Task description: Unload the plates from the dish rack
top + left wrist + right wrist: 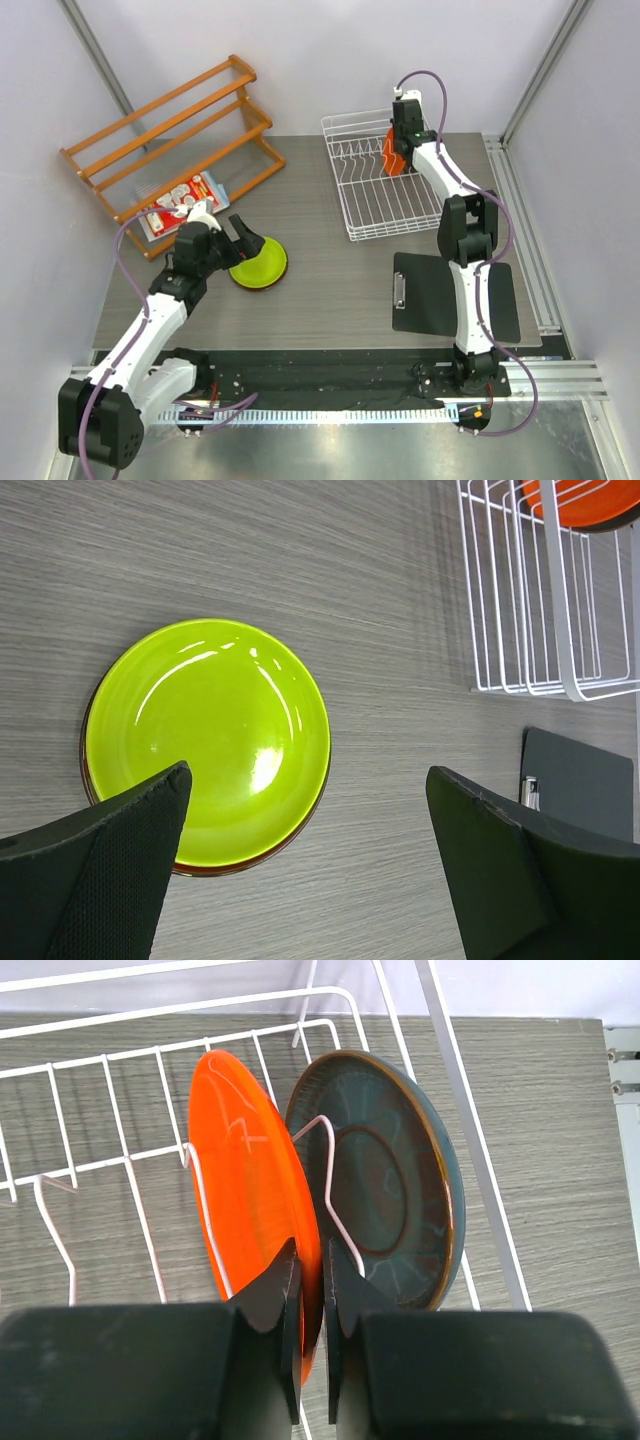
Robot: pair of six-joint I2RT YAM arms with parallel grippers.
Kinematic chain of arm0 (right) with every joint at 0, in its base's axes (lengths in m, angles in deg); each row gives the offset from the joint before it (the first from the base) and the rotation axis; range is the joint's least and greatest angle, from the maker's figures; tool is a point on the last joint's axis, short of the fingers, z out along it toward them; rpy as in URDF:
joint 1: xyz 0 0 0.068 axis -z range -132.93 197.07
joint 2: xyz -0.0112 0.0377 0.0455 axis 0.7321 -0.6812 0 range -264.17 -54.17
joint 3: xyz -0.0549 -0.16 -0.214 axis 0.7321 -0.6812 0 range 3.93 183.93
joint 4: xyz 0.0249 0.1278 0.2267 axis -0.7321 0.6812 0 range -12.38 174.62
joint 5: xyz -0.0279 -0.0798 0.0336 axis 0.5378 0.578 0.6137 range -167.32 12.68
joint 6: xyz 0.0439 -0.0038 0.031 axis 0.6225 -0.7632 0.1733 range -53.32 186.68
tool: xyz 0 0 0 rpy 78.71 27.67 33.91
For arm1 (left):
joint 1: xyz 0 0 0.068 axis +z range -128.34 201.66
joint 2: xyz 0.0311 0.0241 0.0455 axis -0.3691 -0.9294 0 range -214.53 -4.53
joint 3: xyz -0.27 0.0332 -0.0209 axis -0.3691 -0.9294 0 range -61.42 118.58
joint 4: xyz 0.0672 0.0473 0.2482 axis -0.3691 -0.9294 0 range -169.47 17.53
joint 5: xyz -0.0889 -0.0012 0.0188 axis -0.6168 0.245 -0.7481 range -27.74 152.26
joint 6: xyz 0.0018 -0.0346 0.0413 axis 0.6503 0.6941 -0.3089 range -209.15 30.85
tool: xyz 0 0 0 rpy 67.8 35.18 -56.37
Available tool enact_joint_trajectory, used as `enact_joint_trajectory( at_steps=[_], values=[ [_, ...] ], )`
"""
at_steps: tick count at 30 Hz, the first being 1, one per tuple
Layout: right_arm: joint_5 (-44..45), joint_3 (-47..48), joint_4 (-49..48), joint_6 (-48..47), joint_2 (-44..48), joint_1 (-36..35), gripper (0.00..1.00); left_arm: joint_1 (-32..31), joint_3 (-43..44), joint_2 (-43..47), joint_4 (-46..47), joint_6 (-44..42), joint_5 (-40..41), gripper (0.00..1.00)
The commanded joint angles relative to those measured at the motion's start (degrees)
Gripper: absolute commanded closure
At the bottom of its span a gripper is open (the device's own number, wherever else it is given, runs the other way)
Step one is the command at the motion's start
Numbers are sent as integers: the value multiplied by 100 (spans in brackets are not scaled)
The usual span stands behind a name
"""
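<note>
Plates of four colours are seen, two inside the dish rack and two outside it. The orange plate and the dark teal plate are stood on edge, side by side, between the upright wires at the rack's far right part. Whether the two touch cannot be told. In the top view the teal one is hidden behind the right arm. The orange plate's rim is pinched from above by the right gripper, whose jaws are closed on it, one finger on each face of the plate.

The lime green plate is laid flat on the dark red plate, of which only a thin rim is shown beneath it. This stack of two is set on the table to the left of the rack, well apart from it and nearer the arm bases. The left gripper is held above the stack with its jaws spread wide and nothing between them. In the left wrist view one finger is seen over the green plate's edge and the other over bare table.

A wooden shelf is placed left of the rack, towards the far edge of the table, and a printed packet is tucked under it. A black clipboard is laid flat just on the near side of the rack.
</note>
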Motion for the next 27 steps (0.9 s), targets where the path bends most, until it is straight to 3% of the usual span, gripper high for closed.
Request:
enact_joint_trajectory(
  at_steps=[1, 6, 11, 20, 23, 26, 27],
  values=[
    [-118, 203, -73, 32, 169, -30, 99, 1, 124, -47, 166, -100, -92, 1],
    [223, -52, -248, -107, 757, -179, 99, 1, 89, -82, 219, -56, -92, 0],
    [1024, -1572, -1538, -495, 2163, -618, 99, 1, 28, 67, 87, -74, 84, 1],
    [1630, -2415, -1330, -373, 3174, -1014, 99, -8, -34, 103, 139, 40, 14, 0],
    [1237, -3215, -1181, 179, 3815, -1181, 99, 1, -78, 76, 253, 76, -92, 1],
    [149, -4093, -1075, 961, 4534, -1339, 99, -8, -78, 15, 411, 111, -250, 1],
    [-595, -4531, -1083, 1129, 4694, -1374, 99, 1, -87, -29, 534, 137, -329, 0]
  ],
)
